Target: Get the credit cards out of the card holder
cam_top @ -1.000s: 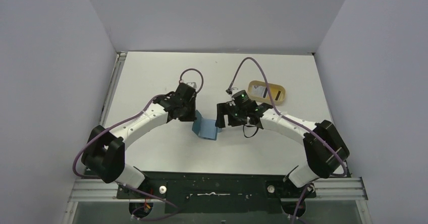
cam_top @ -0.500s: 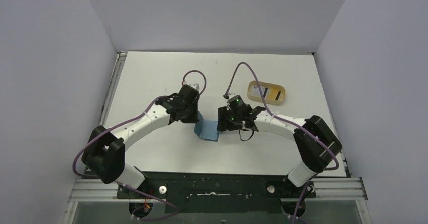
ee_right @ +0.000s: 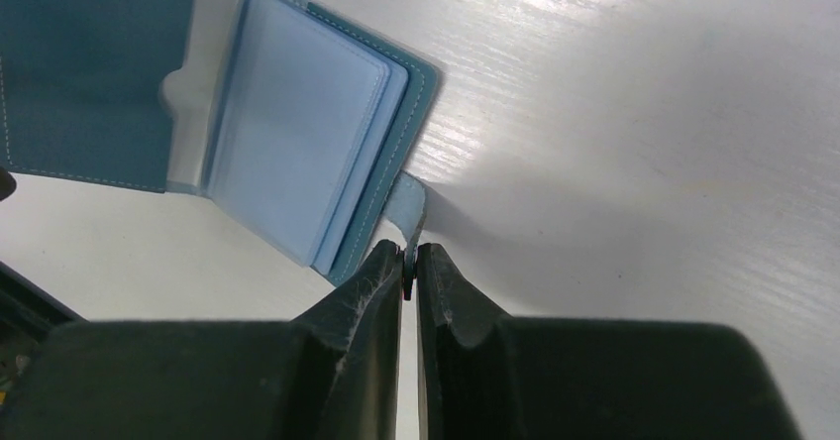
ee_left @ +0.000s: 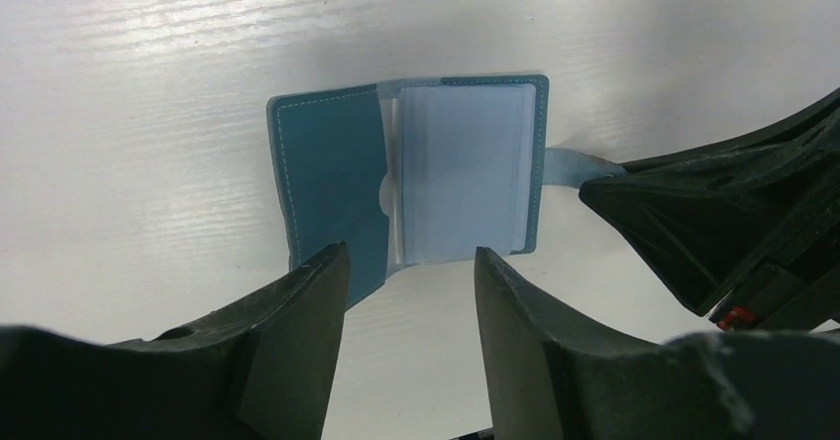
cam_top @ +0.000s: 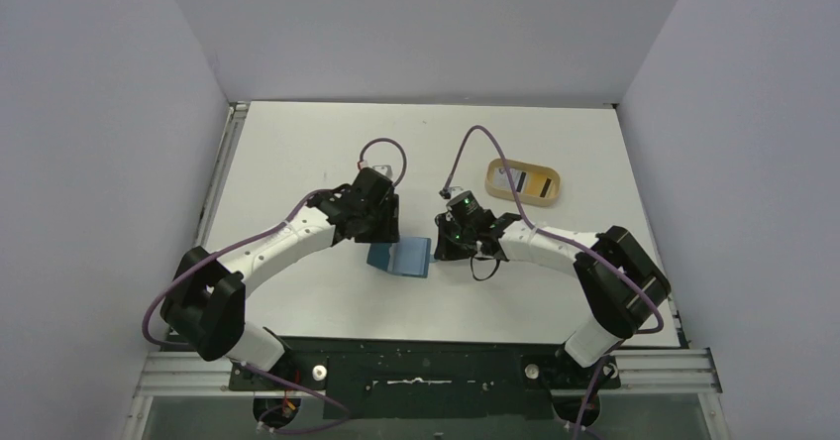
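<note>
The teal-blue card holder (cam_top: pixel 399 259) lies open and flat on the white table between my two grippers. In the left wrist view the card holder (ee_left: pixel 327 177) shows its teal cover on the left and pale blue sleeves (ee_left: pixel 466 167) on the right. I cannot tell whether credit cards sit inside them. My left gripper (ee_left: pixel 408 262) is open just short of its near edge, holding nothing. My right gripper (ee_right: pixel 409 258) is shut on the short snap tab (ee_right: pixel 410 207) at the card holder's right edge. Two credit cards (cam_top: pixel 512 177) with dark stripes, one white and one yellow, lie in the tan tray.
The tan rounded tray (cam_top: pixel 551 198) sits at the back right, behind my right arm. Purple cables loop above both wrists. Grey walls close in the table's left, far and right sides.
My left gripper has opened and let go of the cover, which dropped flat and open. My right gripper moved down and closed on the snap tab.
</note>
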You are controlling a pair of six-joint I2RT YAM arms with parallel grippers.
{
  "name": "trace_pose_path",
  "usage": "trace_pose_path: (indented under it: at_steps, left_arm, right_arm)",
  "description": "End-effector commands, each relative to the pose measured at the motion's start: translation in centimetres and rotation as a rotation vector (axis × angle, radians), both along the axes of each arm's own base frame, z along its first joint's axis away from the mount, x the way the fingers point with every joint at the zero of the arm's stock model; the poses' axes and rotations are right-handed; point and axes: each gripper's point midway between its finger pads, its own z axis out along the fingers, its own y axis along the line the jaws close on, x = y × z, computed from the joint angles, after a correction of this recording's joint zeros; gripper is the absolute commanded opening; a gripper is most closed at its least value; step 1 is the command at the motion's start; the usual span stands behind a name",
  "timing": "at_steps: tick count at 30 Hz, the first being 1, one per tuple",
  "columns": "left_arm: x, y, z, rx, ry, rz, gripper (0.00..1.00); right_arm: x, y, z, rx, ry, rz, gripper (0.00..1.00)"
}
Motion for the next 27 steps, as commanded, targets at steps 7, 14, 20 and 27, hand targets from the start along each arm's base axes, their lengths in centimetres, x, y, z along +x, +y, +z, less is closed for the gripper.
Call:
trace_pose_path:
  at_steps: [7,14,20,27]
  left_arm:
    - [3.5,4.9,4.3,-0.096,-0.099,0.140,0.60]
    - [3.2,8.9,0.2,-0.070,-0.025,0.246,0.62]
    - [2.4,8.9,-4.1,-0.077,0.061,0.281,0.48]
    - [2.6,5.4,-4.5,-0.167,0.081,0.235,0.47]
  right_arm:
    - [0.3,0.5,0.1,0.028,-0.036,0.001,0.00]
    - [0.1,0.7,-0.2,0.028,-0.022,0.010,0.00]
    - [0.1,0.8,-0.1,0.032,-0.018,0.015,0.00]
    - [0.1,1.1,-0.6,0.031,-0.004,0.025,0.00]
